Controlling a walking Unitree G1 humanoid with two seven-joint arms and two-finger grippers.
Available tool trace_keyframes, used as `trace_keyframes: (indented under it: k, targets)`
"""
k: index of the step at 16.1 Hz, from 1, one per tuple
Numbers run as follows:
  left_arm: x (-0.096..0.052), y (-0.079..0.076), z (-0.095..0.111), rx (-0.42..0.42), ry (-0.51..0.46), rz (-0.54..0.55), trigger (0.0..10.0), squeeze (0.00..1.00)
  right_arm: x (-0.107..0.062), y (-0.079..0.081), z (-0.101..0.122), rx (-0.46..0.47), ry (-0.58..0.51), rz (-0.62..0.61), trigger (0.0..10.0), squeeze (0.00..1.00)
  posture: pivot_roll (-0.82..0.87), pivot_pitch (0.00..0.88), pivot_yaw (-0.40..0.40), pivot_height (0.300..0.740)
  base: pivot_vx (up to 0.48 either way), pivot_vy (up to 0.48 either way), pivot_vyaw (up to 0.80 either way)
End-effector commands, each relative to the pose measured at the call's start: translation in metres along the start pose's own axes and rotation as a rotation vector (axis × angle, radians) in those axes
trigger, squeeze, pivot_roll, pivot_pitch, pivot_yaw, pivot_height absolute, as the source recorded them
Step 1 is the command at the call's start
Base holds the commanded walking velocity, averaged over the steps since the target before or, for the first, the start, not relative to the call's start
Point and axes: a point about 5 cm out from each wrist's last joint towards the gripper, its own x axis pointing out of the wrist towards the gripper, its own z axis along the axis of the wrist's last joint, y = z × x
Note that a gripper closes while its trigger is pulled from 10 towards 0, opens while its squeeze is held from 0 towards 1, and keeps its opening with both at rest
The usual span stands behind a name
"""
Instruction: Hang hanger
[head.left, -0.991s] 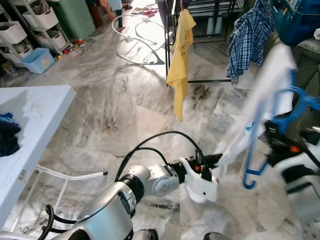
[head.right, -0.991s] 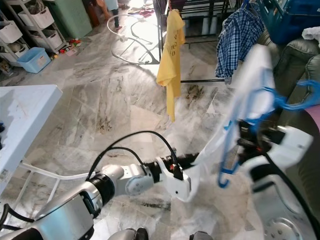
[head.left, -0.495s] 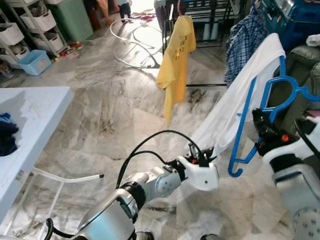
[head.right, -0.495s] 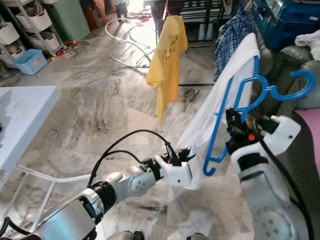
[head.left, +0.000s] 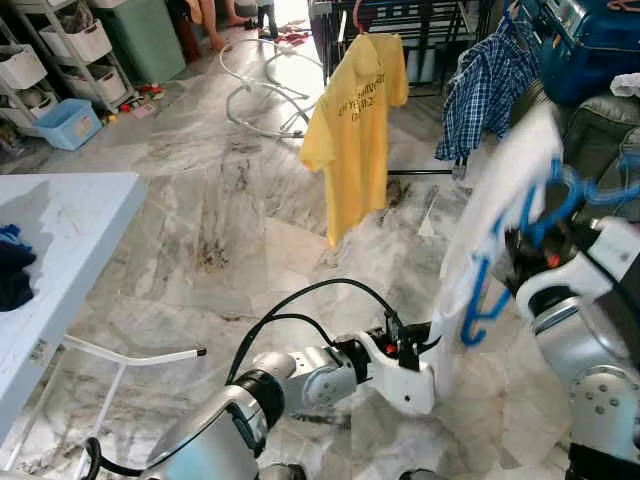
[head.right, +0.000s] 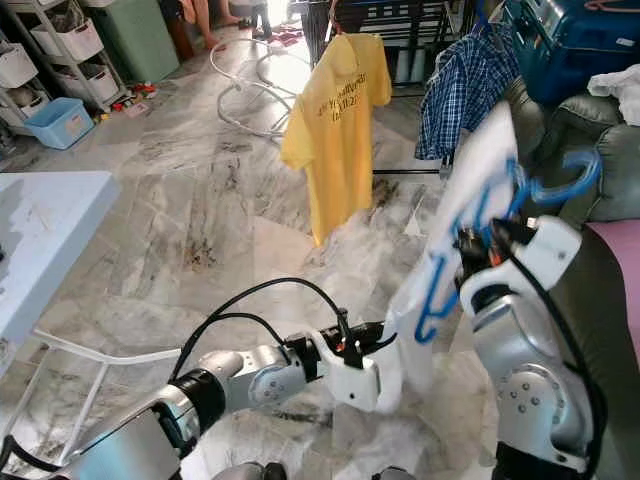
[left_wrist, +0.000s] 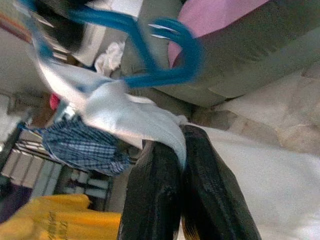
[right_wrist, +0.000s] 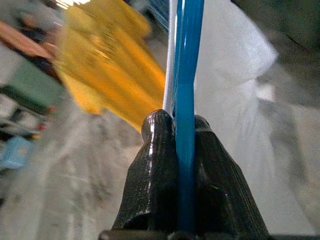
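A blue plastic hanger (head.left: 556, 196) carries a white shirt (head.left: 505, 180) and is blurred with motion at the right, in front of the sofa. My right gripper (head.left: 530, 245) is shut on the hanger's bar (right_wrist: 187, 75), its two fingers (right_wrist: 156, 150) pressed on either side. Lower down, my left gripper (head.left: 432, 335) is shut on the white shirt's hem (left_wrist: 120, 112). Beyond stands a black clothes rack (head.left: 420, 20), where a yellow T-shirt (head.left: 358, 130) and a blue plaid shirt (head.left: 485, 85) hang.
A white folding table (head.left: 60, 230) with dark clothing on it stands at the left. A dark sofa (head.left: 600, 110) and a blue case (head.left: 590, 40) are at the right. White hoops (head.left: 260, 75) lie on the marble floor; storage bins (head.left: 70, 120) and a person's legs (head.left: 210, 15) are at the back.
The view has barely changed. The hanger and white shirt have swung in my right gripper and now blur. My left gripper still holds the hem.
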Motion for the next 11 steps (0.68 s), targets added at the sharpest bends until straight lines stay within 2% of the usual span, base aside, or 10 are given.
trace_keyframes:
  k: [1, 2, 4, 6, 7, 8, 9, 11]
  targets:
    - [-0.001, -0.003, 0.004, 0.02, -0.041, 0.0, 10.0, 0.0, 0.001, 0.002, 0.007, -0.01, -0.03, 0.003, 10.0, 0.0, -0.13, 0.109, 0.069, 0.74, 0.0, 0.0, 0.0]
    - [-0.002, -0.003, 0.005, 0.038, -0.053, 0.002, 10.0, 0.0, 0.002, 0.004, 0.007, -0.006, -0.028, 0.006, 10.0, 0.0, -0.13, 0.112, 0.072, 0.74, 0.0, 0.0, 0.0]
    - [-0.003, -0.008, 0.008, 0.026, -0.077, -0.017, 10.0, 0.0, 0.011, 0.005, 0.016, -0.054, -0.045, 0.002, 10.0, 0.0, -0.14, 0.118, 0.075, 0.74, 0.0, 0.0, 0.0]
    - [-0.005, -0.014, 0.01, 0.026, -0.092, -0.039, 10.0, 0.0, 0.013, 0.009, 0.026, -0.186, -0.094, 0.017, 10.0, 0.0, -0.14, 0.116, 0.078, 0.74, 0.0, 0.0, 0.0]
    - [-0.005, -0.016, 0.011, 0.012, -0.096, -0.049, 10.0, 0.22, 0.011, 0.013, 0.034, -0.287, -0.145, 0.049, 10.0, 0.0, -0.14, 0.114, 0.078, 0.74, 0.0, 0.0, 0.0]
    - [-0.006, -0.018, 0.012, -0.008, -0.097, -0.042, 10.0, 1.0, 0.007, 0.021, 0.04, -0.379, -0.201, 0.115, 10.0, 0.0, -0.14, 0.113, 0.075, 0.74, 0.0, 0.0, 0.0]
    - [-0.006, -0.02, 0.012, -0.017, -0.093, -0.058, 10.0, 1.0, 0.002, 0.029, 0.042, -0.453, -0.234, 0.179, 10.0, 0.0, -0.14, 0.113, 0.074, 0.74, 0.0, 0.0, 0.0]
    - [-0.006, -0.027, 0.014, -0.022, -0.092, -0.099, 10.0, 1.0, -0.006, 0.038, 0.045, -0.499, -0.292, 0.258, 10.0, 0.0, -0.14, 0.115, 0.067, 0.74, 0.0, 0.0, 0.0]
